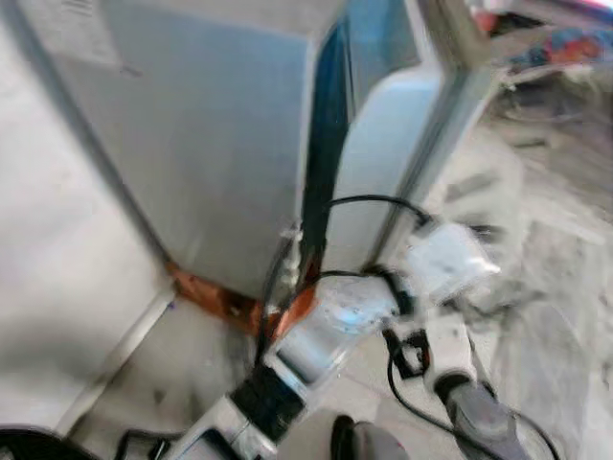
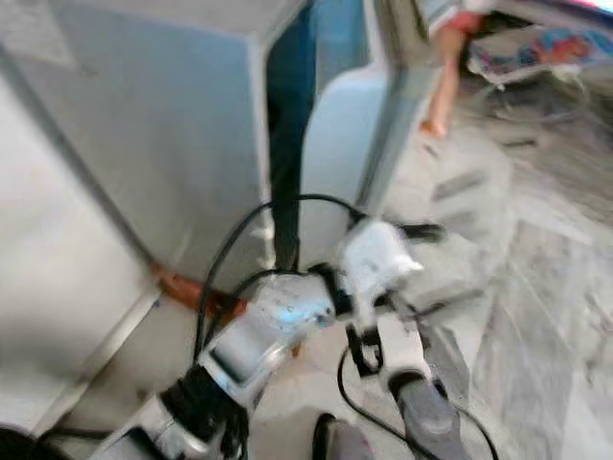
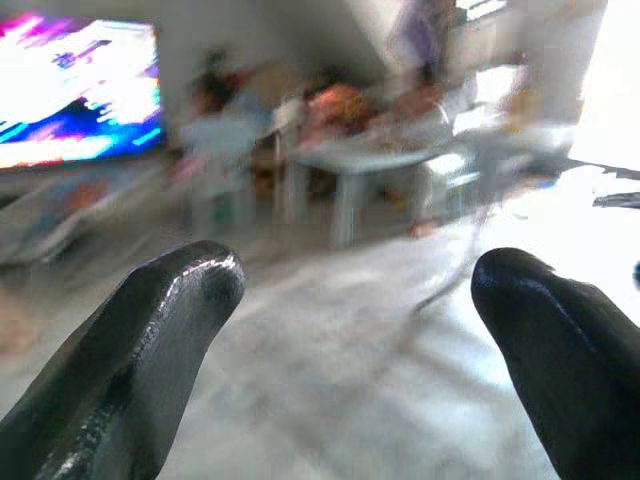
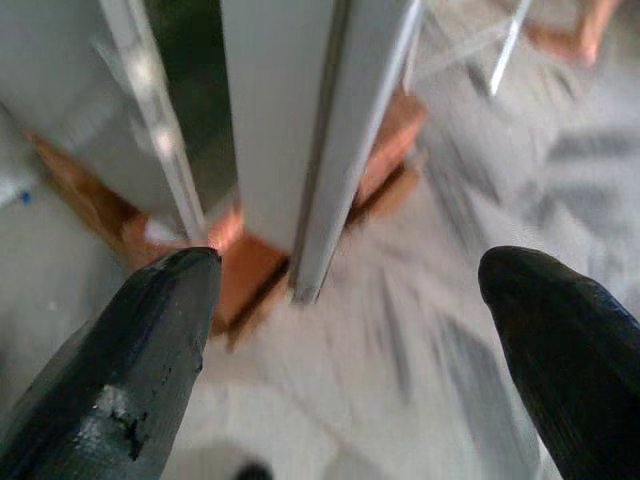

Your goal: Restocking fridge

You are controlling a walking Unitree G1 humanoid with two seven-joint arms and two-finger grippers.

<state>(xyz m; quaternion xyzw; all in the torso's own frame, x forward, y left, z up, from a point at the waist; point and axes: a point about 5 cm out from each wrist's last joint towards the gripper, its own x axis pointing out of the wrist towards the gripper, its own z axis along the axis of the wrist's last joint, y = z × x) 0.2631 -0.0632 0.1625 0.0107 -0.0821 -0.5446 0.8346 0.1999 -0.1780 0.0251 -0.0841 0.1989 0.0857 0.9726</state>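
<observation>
The grey fridge [image 1: 220,144] stands just ahead of me, its pale door [image 1: 383,153] ajar with a dark gap [image 1: 326,144] beside it. It rests on an orange base [image 1: 225,302]. My left arm [image 1: 326,331] reaches across in front of the door's foot. The left gripper [image 3: 355,300] is open and holds nothing, facing out into the room. My right gripper [image 4: 350,300] is open too, also holding nothing, and faces the lower corner of the door [image 4: 330,150] and the orange base [image 4: 250,265]. The eye views are blurred.
A white wall [image 1: 57,268] runs close on the left. Marbled floor [image 1: 556,287] spreads to the right. A person's leg [image 2: 442,77] shows beyond the door. Farther off are a table [image 3: 350,160] and a bright screen [image 3: 75,90].
</observation>
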